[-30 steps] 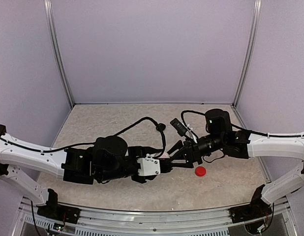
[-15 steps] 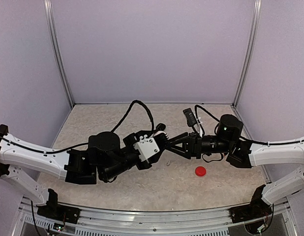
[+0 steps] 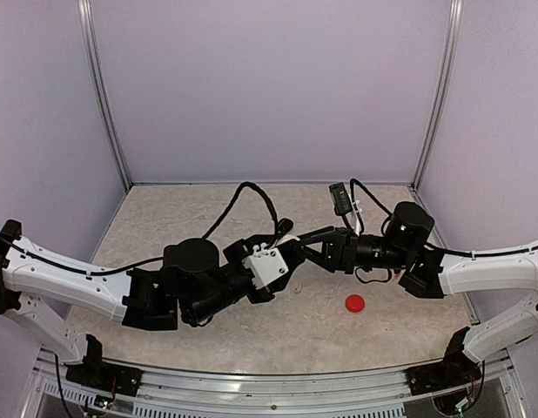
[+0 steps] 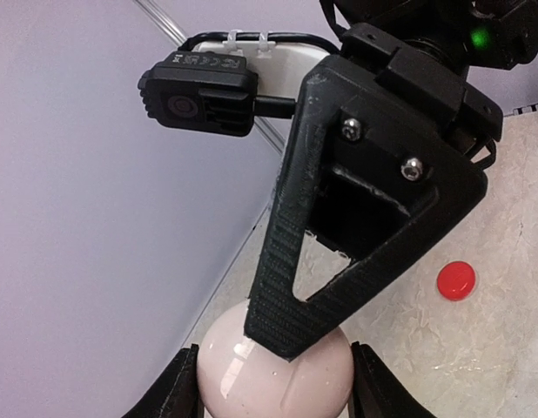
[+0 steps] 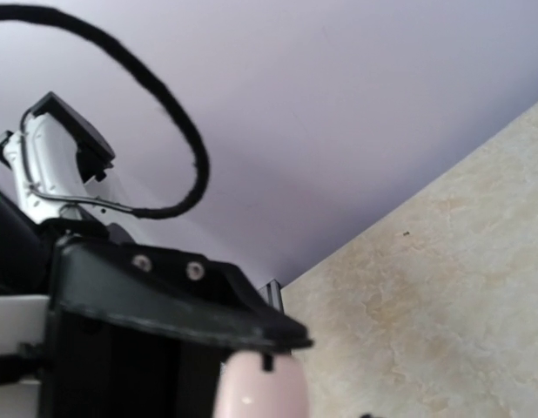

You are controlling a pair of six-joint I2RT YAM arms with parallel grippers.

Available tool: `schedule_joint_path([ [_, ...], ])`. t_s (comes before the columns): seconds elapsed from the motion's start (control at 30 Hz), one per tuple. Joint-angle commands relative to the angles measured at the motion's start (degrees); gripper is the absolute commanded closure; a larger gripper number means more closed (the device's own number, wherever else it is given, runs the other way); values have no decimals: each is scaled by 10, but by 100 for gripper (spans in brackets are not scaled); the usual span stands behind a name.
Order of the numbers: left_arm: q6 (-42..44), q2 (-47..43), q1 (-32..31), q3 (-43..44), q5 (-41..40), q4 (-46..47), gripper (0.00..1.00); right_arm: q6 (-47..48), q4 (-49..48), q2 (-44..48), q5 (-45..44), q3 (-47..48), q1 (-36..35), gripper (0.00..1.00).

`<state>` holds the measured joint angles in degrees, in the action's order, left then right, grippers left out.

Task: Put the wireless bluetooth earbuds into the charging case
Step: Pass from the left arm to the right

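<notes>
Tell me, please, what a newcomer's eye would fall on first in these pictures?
Mid-table, the left gripper clasps a pale rounded case while a black finger of the right gripper rests against its top, the two meeting tip to tip. To their right, a small red disc lies on the marbled tabletop.

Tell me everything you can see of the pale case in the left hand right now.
The pale pink case is a small, glossy dome that looks like smooth plastic, rounded on top, with a faint line down its front; no open lid shows. The left hand grips it by both sides, its lower part out of frame. The tip of one black finger of the right hand touches its top.
</notes>
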<state>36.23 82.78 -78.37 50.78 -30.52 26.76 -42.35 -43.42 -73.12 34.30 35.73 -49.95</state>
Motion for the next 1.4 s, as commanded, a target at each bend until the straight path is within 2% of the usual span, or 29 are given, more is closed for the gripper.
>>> schedule_joint_path([
  [0.0, -6, 10, -4, 9, -13, 32, 57, -4, -11, -16, -12, 4, -13, 57],
  [0.13, -5, 16, -5, 13, -16, 34, 57, -5, -13, -26, -12, 8, -19, 60],
  [0.33, -5, 20, -6, 12, -27, 35, 54, 2, 1, -29, -10, 8, -20, 72],
  [0.47, -18, 10, -6, 4, -16, 24, 42, 30, 45, -17, -15, 16, -20, 80],
  [0.6, -32, -26, -5, -13, 36, -16, 31, 77, 125, 4, -21, 37, -17, 85],
  [0.73, -26, -82, 0, -34, 117, -97, 15, 122, 213, 19, 1, 66, -4, 88],
  [0.8, -18, -108, 4, -35, 155, -149, 12, 142, 257, 20, 32, 82, 6, 88],
  [0.97, 4, -142, 8, -24, 222, -240, 10, 195, 379, -2, 120, 133, 13, 90],
  [1.1, 6, -147, 8, -4, 249, -278, 7, 203, 417, -29, 196, 153, 12, 91],
  [1.27, 13, -122, 7, 25, 259, -333, 6, 225, 458, -52, 230, 175, -6, 91],
  [1.37, 21, -118, 6, 26, 262, -336, 6, 245, 489, -69, 241, 193, -20, 92],
])
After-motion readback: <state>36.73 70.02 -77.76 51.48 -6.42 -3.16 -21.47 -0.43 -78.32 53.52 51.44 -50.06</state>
